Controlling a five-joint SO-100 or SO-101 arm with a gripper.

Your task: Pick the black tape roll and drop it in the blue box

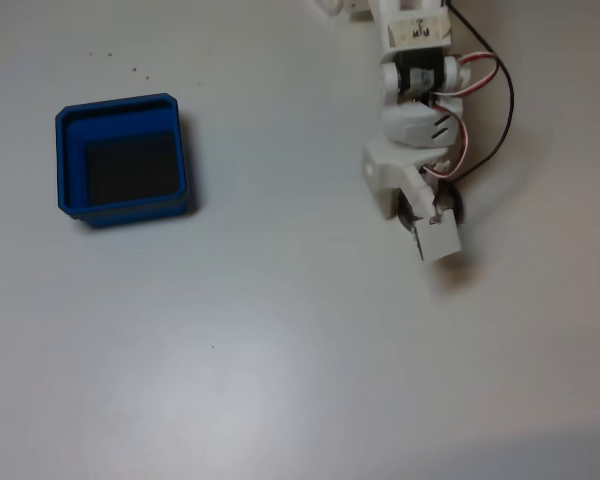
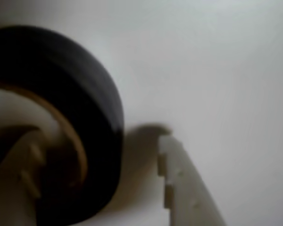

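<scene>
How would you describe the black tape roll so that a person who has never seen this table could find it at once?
In the fixed view, start from the white table and follow the white arm down from the top edge to its gripper. The black tape roll lies there, mostly hidden under it. In the wrist view it is a black ring with a beige core, one finger inside it.
</scene>
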